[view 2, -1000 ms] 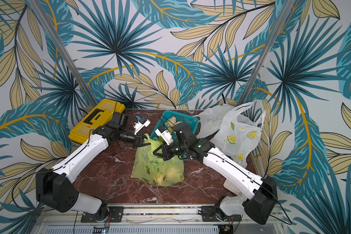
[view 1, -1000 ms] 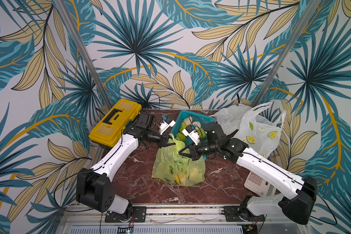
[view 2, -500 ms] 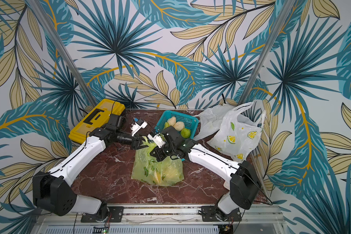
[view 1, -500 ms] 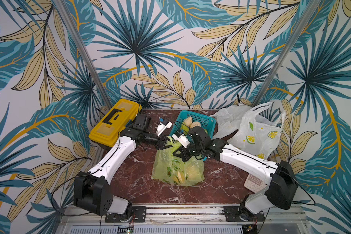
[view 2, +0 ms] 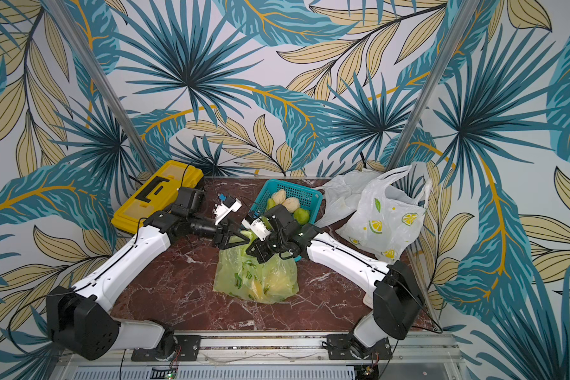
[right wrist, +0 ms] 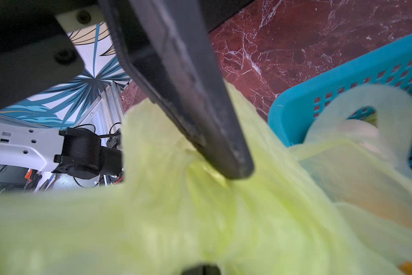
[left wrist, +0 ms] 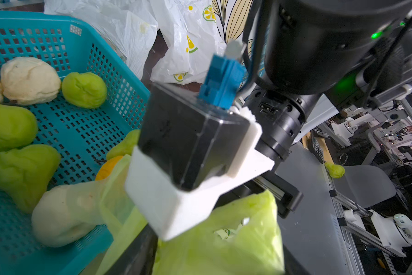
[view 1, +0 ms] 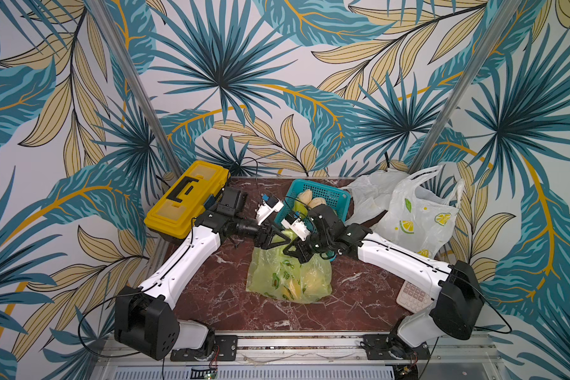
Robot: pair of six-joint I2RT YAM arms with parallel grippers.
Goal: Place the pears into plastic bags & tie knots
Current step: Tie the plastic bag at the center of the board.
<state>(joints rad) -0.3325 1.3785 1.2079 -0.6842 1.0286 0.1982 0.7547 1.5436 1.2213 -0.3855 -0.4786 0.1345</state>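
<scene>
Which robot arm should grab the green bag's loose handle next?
Left, probably. The left gripper is open and free beside the top of the green bag. The right gripper is shut, pinching the bag's plastic, so it is busy.

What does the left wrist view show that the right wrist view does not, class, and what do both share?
Only the left wrist view: whole cream and green pears, the lemon-print bag, the right arm's wrist camera. Only the right wrist view: the right gripper pinching bunched plastic, the left arm. Both: the lime-green bag and the teal basket.
</scene>
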